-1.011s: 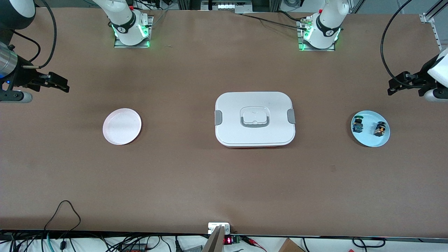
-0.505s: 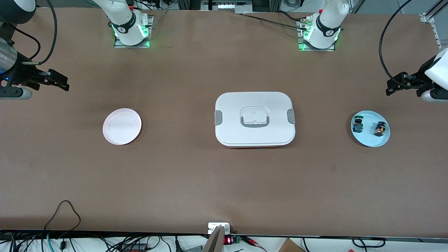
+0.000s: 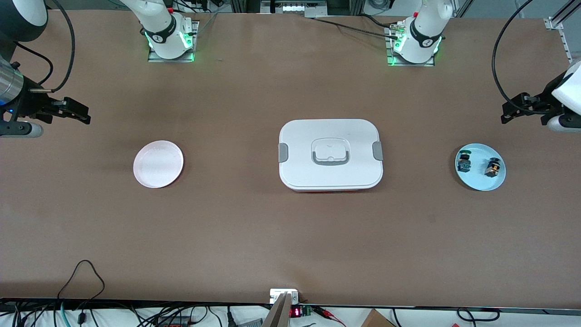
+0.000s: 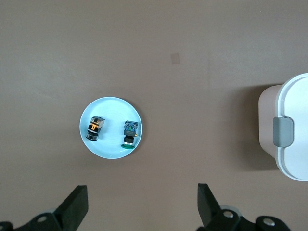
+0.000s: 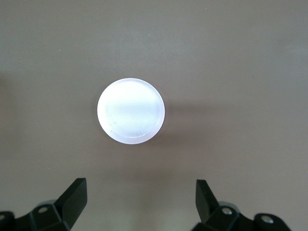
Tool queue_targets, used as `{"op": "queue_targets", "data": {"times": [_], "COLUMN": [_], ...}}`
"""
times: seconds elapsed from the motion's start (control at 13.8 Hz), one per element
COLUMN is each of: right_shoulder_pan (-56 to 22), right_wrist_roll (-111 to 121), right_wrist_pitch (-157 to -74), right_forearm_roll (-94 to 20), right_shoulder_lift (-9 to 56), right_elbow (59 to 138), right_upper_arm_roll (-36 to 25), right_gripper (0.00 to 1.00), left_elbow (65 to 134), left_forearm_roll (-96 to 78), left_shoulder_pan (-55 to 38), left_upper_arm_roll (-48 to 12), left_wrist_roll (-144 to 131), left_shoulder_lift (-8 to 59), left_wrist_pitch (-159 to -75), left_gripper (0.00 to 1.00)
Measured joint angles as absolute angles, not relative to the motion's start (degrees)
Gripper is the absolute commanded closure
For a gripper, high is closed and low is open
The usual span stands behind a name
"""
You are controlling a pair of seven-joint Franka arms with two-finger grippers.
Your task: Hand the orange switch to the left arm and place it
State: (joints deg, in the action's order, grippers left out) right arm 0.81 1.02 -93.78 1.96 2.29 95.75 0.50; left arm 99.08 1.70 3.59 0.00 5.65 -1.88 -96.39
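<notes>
The orange switch lies beside a green switch in the blue plate toward the left arm's end of the table, the lidded box sits mid-table, the pink plate holds nothing, and both the left gripper and right gripper hover with fingers spread, gripping nothing.

The orange switch is lying on the blue plate; the white box is sitting closed at the surface's middle.
</notes>
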Motion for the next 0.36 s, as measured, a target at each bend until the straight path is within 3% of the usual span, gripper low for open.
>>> {"op": "queue_targets", "data": {"times": [0.36], "right_shoulder_pan": [0.8], "right_wrist_roll": [1.8], "right_wrist_pitch": [-93.8], "right_forearm_roll": [2.0], "right_shoulder_lift": [2.3], "right_elbow": [95.4], "right_upper_arm_roll": [0.5], "right_gripper": [0.0], "left_elbow": [96.7], "left_forearm_roll": [1.7], "left_shoulder_pan": [3.7], "left_upper_arm_roll": [0.5], "left_wrist_roll": [5.6], "left_shoulder_lift": [-1.1], "left_wrist_pitch": [-95.6], "left_gripper": [0.0]}}
